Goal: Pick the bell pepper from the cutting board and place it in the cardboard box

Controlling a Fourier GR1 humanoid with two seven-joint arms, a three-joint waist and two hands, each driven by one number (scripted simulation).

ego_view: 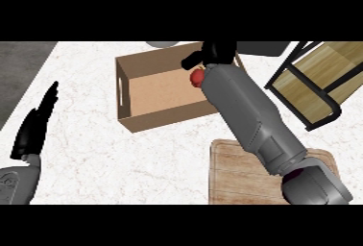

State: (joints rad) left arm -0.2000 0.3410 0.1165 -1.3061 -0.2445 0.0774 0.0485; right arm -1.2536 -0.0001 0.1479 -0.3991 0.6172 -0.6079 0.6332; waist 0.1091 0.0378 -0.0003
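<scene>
At the far left, the left hand (37, 126) shows near the counter's edge, open, fingers straight and pointing up the view, holding nothing; it is resting well away from the work.

Moving right across the pale marbled counter (85, 158), the cardboard box (127, 103) stands open-topped, its brown floor bare on the left side. It sits turned a little, with a slot handle cut in its left wall.

Over the box's right side hangs the right hand (209, 54), reached out at the end of the long grey right forearm (248, 120), which runs from the lower right corner up and to the left across the view. The bell pepper (196, 77) shows as a small red patch just below the black fingers, tucked against the wrist and mostly hidden by it. The fingers look curled about it, so I judge the hand has the pepper in its grasp, inside the box's outline near the right wall. The pepper's long axis cannot be told. The coming move turns on this: the pepper is already above the box's floor, so the release needs only a straight drop, not more travel.

Below, the wooden cutting board (237, 178) lies bare where it shows, partly under the forearm. At the upper right stands a wooden rack with a black frame (319, 81).
</scene>
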